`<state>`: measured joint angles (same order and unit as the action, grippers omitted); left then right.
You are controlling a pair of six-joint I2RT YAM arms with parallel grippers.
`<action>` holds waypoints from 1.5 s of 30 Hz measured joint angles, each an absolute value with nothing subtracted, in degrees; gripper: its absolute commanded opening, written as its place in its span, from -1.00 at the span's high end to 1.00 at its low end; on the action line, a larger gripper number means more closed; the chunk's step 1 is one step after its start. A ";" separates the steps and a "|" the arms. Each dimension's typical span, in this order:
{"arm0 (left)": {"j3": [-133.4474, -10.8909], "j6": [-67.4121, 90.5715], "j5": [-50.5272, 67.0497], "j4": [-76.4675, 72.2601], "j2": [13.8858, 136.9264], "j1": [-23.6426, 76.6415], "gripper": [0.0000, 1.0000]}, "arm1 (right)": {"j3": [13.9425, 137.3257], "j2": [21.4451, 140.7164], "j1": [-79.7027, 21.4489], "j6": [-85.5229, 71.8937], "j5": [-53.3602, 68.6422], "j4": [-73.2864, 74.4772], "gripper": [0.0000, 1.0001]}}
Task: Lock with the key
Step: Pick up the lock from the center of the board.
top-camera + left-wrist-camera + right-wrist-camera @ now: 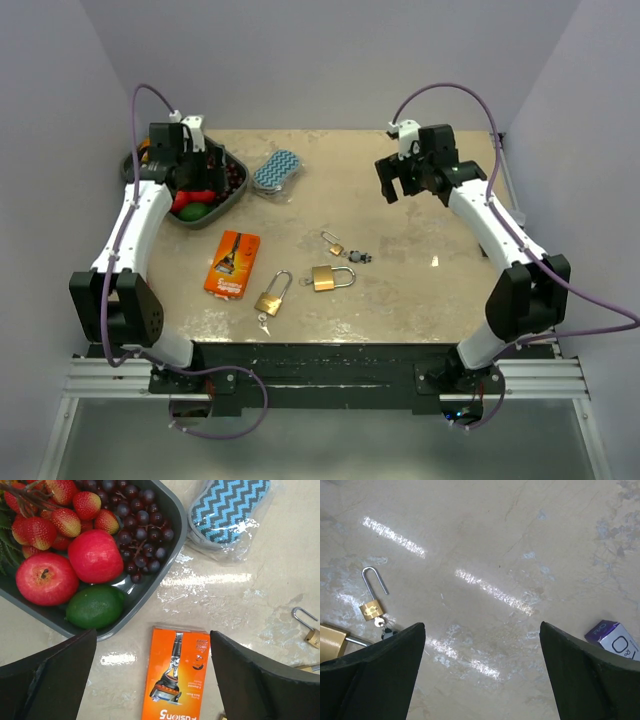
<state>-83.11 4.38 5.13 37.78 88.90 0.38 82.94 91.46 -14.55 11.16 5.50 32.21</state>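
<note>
Three brass padlocks lie mid-table: a large one [271,296] with a small key [263,324] just below it, a medium one [330,277], and a small one [333,243] with a dark-headed key [360,256] beside it. My left gripper [195,170] is open and empty, raised over the fruit tray's edge. My right gripper [405,180] is open and empty, raised at the back right. In the right wrist view the small padlock [372,605] and its key [385,630] lie left of my open gripper [482,625]. In the left wrist view my gripper [153,632] is open.
A grey tray [236,178] of fruit stands at the back left, with a blue zigzag sponge [276,170] next to it. An orange razor pack [232,264] lies left of the padlocks. A small purple box [615,637] lies on the table to the right.
</note>
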 measured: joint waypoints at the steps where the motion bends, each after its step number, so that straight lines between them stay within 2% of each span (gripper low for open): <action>1: -82.46 4.49 5.13 37.21 88.23 0.38 -0.99 | 82.91 91.55 -15.22 11.18 5.37 31.83 -0.98; 6: -80.79 1.65 6.50 36.18 84.07 0.38 -0.99 | 84.07 94.52 -19.66 11.57 5.10 31.33 -0.98; 15: -69.49 -3.51 8.82 34.26 70.46 0.38 -0.99 | 91.00 108.97 -31.92 11.07 2.68 29.95 -0.98; 24: -64.88 -4.12 10.52 33.23 64.88 0.38 -0.99 | 94.89 117.97 -37.69 10.44 2.07 29.98 -0.96; 30: -64.71 -4.12 10.79 32.51 64.84 0.38 -0.99 | 94.91 121.03 -37.76 10.09 1.56 30.79 -0.70; 45: -64.71 -4.16 14.11 32.29 66.46 0.38 -0.99 | 85.69 118.65 -37.76 8.51 1.56 28.97 -0.26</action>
<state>-64.71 -4.16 14.11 32.29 66.46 0.38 85.69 118.65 -37.76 8.51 1.56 28.97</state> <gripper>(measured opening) 0.992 0.667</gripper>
